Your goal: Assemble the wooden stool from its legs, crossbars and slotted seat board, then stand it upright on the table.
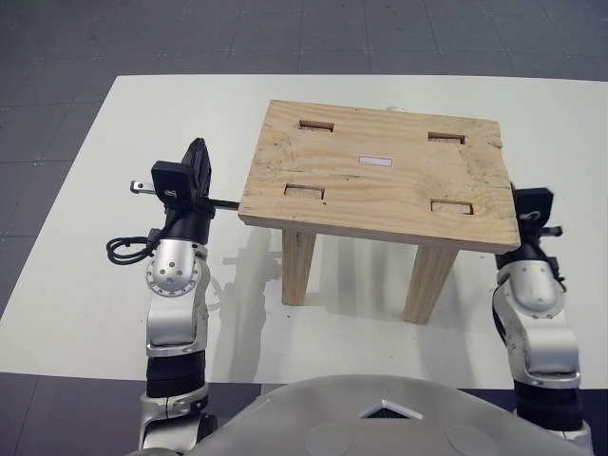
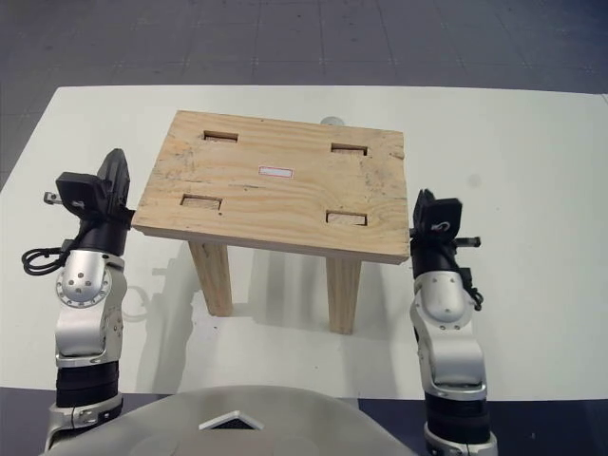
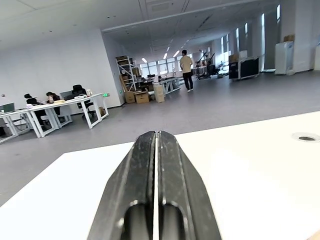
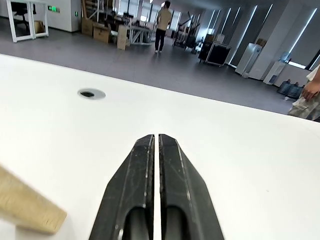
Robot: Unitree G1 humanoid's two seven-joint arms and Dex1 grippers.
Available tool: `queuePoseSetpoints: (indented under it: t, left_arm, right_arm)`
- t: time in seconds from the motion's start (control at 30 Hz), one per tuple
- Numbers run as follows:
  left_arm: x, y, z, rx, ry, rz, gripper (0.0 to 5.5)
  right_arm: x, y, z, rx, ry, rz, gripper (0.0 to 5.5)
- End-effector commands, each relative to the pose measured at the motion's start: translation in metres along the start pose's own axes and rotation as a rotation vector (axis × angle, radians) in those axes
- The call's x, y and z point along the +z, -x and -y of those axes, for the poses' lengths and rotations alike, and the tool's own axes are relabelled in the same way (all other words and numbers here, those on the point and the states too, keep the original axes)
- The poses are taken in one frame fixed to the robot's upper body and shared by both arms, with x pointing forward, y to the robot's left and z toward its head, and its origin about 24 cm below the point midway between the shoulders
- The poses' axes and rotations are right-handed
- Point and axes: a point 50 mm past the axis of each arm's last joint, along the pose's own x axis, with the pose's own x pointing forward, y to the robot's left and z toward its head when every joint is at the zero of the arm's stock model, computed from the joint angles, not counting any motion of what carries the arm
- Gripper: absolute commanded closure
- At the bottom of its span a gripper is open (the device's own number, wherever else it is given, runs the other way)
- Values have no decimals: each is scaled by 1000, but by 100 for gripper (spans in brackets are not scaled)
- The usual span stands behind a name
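The wooden stool stands upright on the white table (image 1: pixel 114 133), its slotted seat board (image 1: pixel 375 176) on top with tenon ends showing in the slots. Two front legs (image 1: pixel 297 266) (image 1: pixel 427 282) are visible under the board. My left gripper (image 3: pixel 156 135) is shut on nothing; it sits just left of the seat's near-left corner (image 1: pixel 197 157), pointing away from me. On the other side, beside the seat's near-right corner, my right gripper (image 4: pixel 156 137) is likewise shut and empty (image 2: pixel 425 201). The lower end of a stool leg shows in the right wrist view.
A round cable hole (image 4: pixel 91 93) lies in the table behind the stool. A black cable loop (image 1: pixel 128 249) hangs by my left wrist. Bare table surface stretches to both sides and in front of the stool; grey floor lies beyond the far edge.
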Motion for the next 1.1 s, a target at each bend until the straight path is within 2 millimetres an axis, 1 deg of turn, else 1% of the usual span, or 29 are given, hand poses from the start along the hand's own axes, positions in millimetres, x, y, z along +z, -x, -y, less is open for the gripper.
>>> queuePoseSetpoints:
  t: [0.03,0.1,0.2,0.3,0.37,0.43,0.6,0.73,0.8,0.93,1.0,1.1]
  left_arm:
    - [-12,11,12,-7,-51,-67,477]
    - [-15,18,18,-2,-35,-90,449]
    - [-16,23,24,-15,-16,-101,410]
    - [-19,29,24,-15,-1,-130,369]
    - [-18,33,24,-21,-34,-133,327]
    - [-17,37,21,-36,-61,-143,312]
    - [-12,43,17,-48,-42,-156,312]
    - [-2,53,11,-43,-27,-159,312]
    - [0,58,8,-33,-25,-168,312]
    - [-1,63,14,-38,-4,-190,312]
    - [2,62,17,-48,-8,-172,312]
    - [0,58,20,-54,-6,-165,312]
  right_arm:
    - [-14,15,-12,-3,8,-31,540]
    - [-16,20,-15,-1,23,-16,509]
    - [-15,23,-16,-5,40,8,461]
    - [-15,26,-15,-7,39,10,412]
    - [-13,26,-16,-2,47,17,369]
    - [-12,29,-16,-3,51,19,367]
    - [-8,34,-14,-17,43,23,367]
    - [5,27,-19,26,30,65,367]
    - [8,26,-20,37,31,73,367]
    - [8,25,-14,30,25,65,367]
    - [9,24,-13,31,19,72,367]
    - [7,23,-9,22,13,65,367]
